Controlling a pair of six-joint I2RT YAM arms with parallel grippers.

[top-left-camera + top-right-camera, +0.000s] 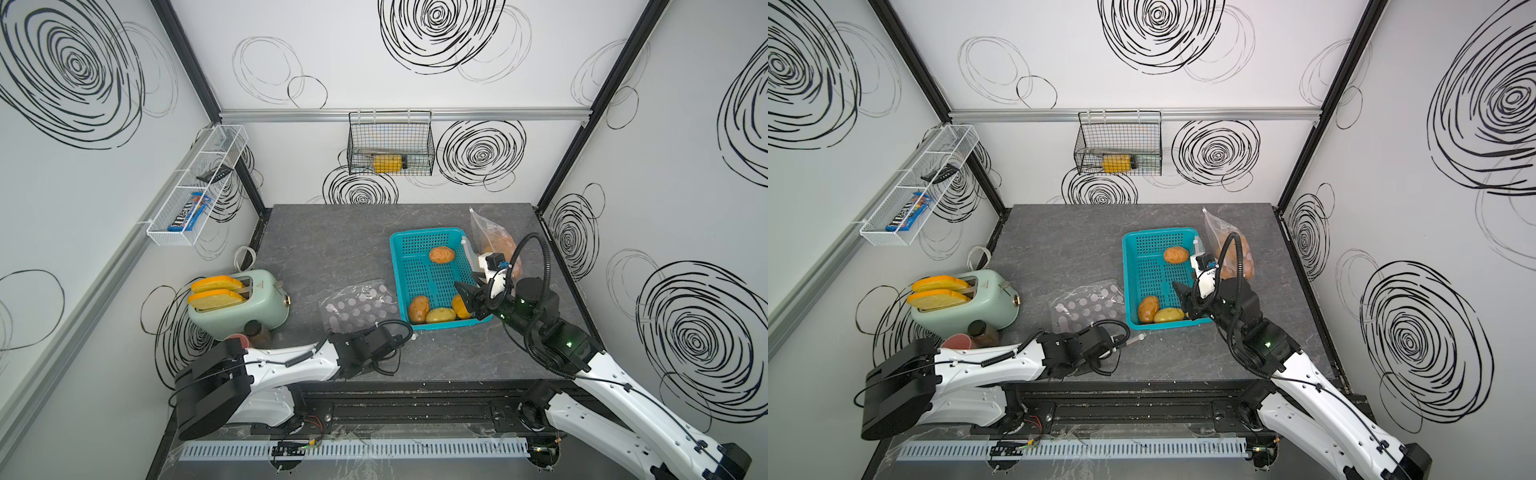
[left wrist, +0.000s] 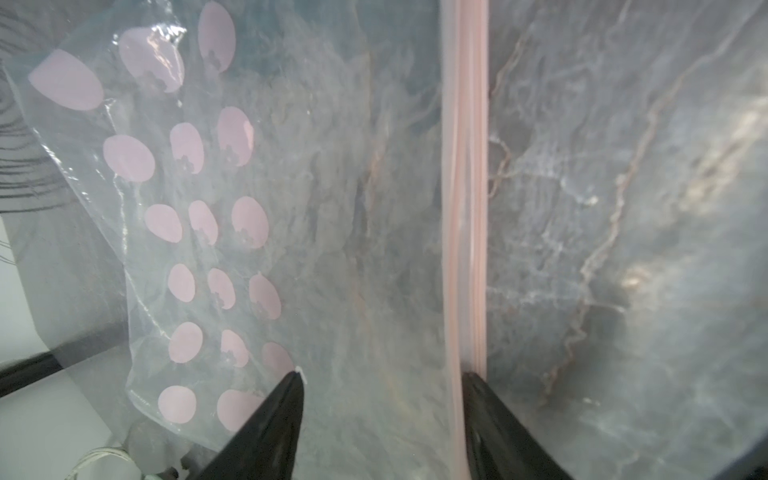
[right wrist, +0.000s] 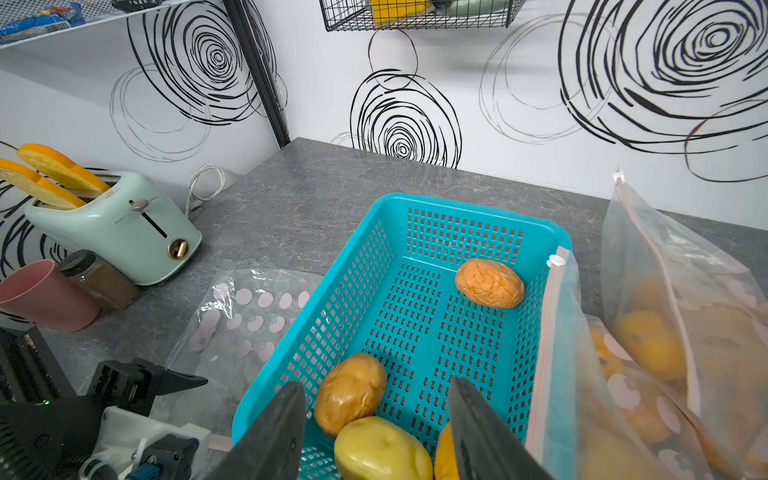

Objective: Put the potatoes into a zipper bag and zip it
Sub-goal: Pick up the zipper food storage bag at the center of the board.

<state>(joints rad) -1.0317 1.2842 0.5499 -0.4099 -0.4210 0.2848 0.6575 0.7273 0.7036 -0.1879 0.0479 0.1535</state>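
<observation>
Both top views overhead, share whole table (image 1: 332,249); wrist cams close-up.

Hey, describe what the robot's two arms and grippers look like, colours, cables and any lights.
Both the left arm and right arm have white shells with black joints. A black coiled cable runs along the left; a black ribbed hose loops over the right, whose joints show green lights. The left gripper and right gripper each have two black, tapered fingers.

Orange potato (image 3: 443,455) (half behind right gripper (image 3: 376,384)) is cut off at frame edge; bagged potatoes (image 3: 650,345) appear blurred through zipper bag (image 3: 665,249).
</observation>
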